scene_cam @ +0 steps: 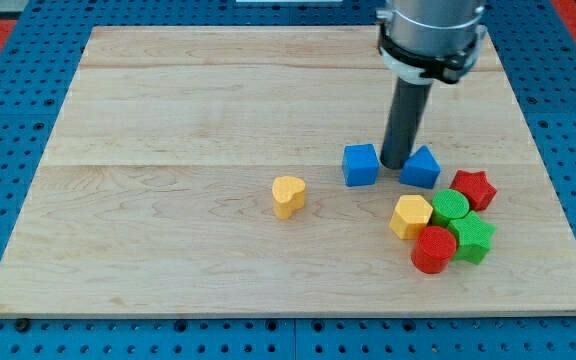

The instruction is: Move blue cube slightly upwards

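Observation:
The blue cube (pixel 360 164) sits on the wooden board (pixel 188 110) right of centre. My tip (pixel 395 165) is down on the board just to the cube's right, in the narrow gap between it and a second blue block (pixel 421 167) with a peaked top. The tip looks close to both; I cannot tell whether it touches either one. The rod comes down from the arm's grey housing (pixel 430 30) at the view's top.
A yellow heart block (pixel 288 196) lies left of the cube. At the lower right is a cluster: a red star (pixel 473 188), a yellow hexagon block (pixel 410 216), a green cylinder (pixel 451 208), a green star (pixel 473 240) and a red cylinder (pixel 433 249).

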{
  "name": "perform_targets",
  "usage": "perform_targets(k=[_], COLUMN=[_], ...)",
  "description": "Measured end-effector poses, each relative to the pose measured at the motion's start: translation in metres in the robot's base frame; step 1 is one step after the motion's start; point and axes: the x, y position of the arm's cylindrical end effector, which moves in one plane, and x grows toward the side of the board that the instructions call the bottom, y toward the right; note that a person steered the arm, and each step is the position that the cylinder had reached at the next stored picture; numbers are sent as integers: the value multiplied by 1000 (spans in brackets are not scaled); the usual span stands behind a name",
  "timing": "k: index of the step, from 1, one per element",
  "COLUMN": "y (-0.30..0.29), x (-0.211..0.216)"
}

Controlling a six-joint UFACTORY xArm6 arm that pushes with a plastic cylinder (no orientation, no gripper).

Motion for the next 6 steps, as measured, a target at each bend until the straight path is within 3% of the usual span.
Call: perform_targets(k=[1, 3, 4, 5, 6], y=[14, -43, -78, -76, -46], x=[4, -53, -18, 27, 46])
